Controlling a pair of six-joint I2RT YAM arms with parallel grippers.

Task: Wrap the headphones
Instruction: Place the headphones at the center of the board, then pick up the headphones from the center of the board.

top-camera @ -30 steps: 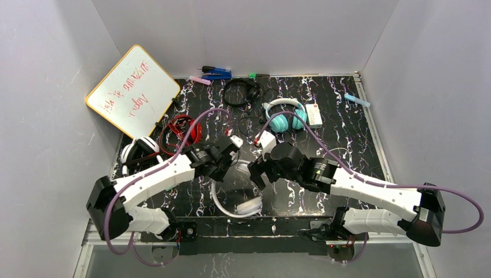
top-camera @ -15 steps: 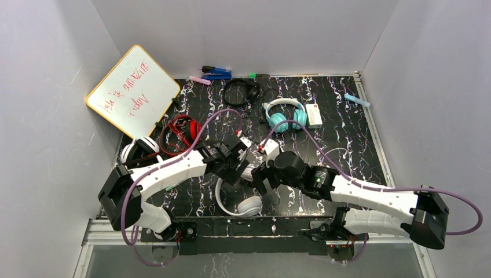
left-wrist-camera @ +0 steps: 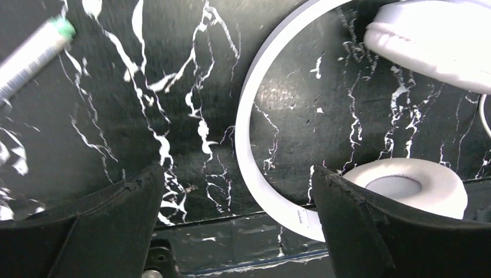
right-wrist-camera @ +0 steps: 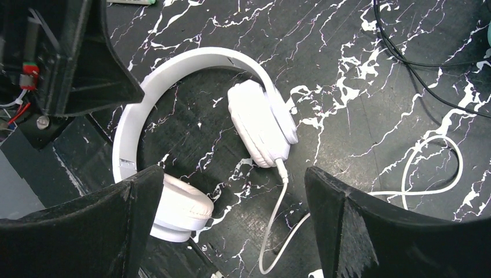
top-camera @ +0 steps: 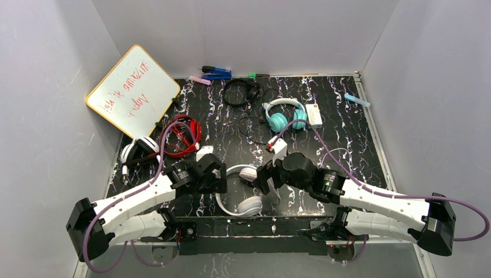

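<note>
The left claw and right claw hang wide open and empty on either side of the all-white headphones, which lie flat near the tabletop's front edge. Their white cord trails loose, and the claws seem poised to gather it for wrapping.
</note>
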